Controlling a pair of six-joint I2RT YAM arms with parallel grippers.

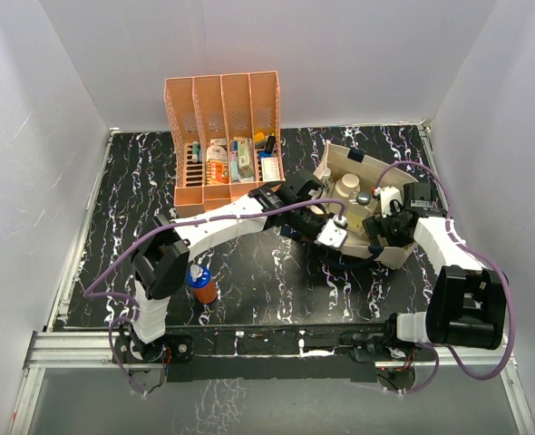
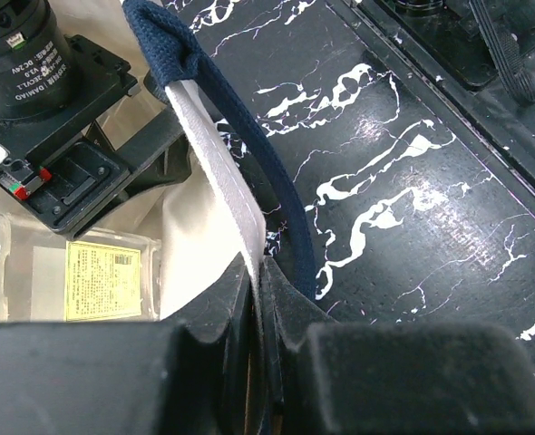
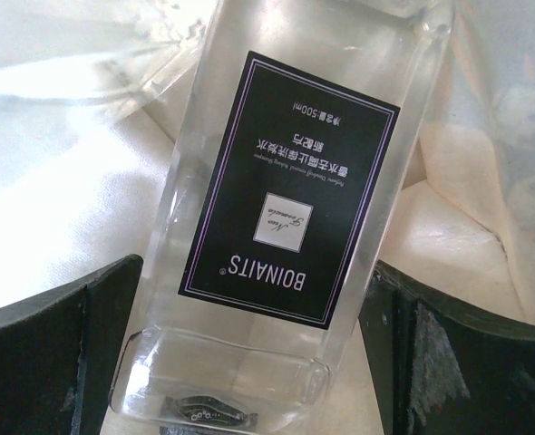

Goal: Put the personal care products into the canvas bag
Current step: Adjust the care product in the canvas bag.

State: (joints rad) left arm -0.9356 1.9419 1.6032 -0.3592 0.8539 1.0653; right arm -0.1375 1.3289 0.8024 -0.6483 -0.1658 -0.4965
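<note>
Bottle (image 3: 286,199), stiff, likely slick, best taken by flat sides, is flanked in the canvas bag (image 1: 399,256) by the right gripper (image 3: 254,272), hold unclear; bag rim (image 2: 215,172) is pinched by left gripper (image 2: 258,276).

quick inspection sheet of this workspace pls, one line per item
surface: black marbled table
job's things: canvas bag open, bottles inside; orange-brown bottle upright on table, outside it
clutter: orange file rack holding small packs, at back
hands: left hand pinching bag rim; right hand in bag, fingers flanking clear square bottle, contact unclear
cables: purple cables looping along both arms
surroundings: white walls on three sides
</note>
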